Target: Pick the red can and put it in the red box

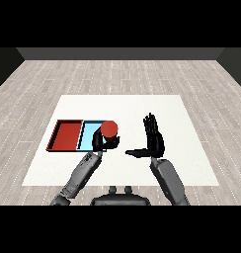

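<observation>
L. hand is grasping red can by its side, over blue tray just left of bench's middle; R. hand is hanging released. Can prob. light, stiff, smooth; mid-wall grip suits. Red tray is waiting alongside.

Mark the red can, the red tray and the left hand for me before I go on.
red can (109,129): head view, on its round red top.
red tray (67,135): head view, on its bare red floor.
left hand (98,142): head view, on the black palm, fingers curled round the can.
</observation>
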You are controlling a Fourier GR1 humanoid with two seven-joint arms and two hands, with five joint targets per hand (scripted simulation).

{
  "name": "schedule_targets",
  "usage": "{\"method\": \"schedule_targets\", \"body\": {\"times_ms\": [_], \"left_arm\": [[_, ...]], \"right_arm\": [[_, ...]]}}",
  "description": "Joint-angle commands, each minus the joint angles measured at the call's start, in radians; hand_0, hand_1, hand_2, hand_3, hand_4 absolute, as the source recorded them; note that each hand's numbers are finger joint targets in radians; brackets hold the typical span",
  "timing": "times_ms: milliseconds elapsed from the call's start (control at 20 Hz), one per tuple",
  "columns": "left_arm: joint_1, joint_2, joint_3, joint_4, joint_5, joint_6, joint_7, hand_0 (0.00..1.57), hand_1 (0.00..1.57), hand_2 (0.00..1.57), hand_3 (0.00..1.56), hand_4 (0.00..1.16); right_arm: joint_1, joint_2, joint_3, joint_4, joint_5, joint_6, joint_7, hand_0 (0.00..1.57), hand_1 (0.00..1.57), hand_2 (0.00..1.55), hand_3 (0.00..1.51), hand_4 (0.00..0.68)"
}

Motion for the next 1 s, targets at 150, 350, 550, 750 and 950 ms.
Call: {"method": "schedule_targets", "body": {"times_ms": [150,350,550,750,950], "left_arm": [[-0.037,0.129,0.136,-0.011,-0.016,-0.031,0.067,1.57,1.57,1.57,1.49,1.12],[-0.006,0.208,0.176,-0.056,-0.033,-0.031,0.135,1.57,1.57,1.57,1.49,1.12],[0.014,0.332,0.228,-0.02,-0.065,-0.061,0.164,1.57,1.57,1.57,1.49,1.12],[-0.034,0.448,0.292,0.218,-0.073,-0.128,0.206,1.57,1.57,1.54,1.47,1.11],[-0.074,0.503,0.3,0.432,-0.113,-0.171,0.234,1.57,1.57,1.56,1.49,1.06]], "right_arm": [[0.189,-0.064,-0.042,-0.111,-0.004,0.053,-0.048,0.0,0.0,0.0,0.0,0.0],[0.225,-0.11,-0.158,-0.088,-0.089,0.113,-0.039,0.0,0.0,0.0,0.0,0.0],[0.305,-0.112,-0.162,-0.113,-0.078,0.119,-0.072,0.0,0.0,0.0,0.0,0.0],[0.271,-0.113,-0.191,-0.052,-0.122,0.153,-0.068,0.0,0.0,0.0,0.0,0.0],[0.246,-0.113,-0.192,0.012,-0.102,0.169,-0.089,0.0,0.0,0.0,0.0,0.0]]}}
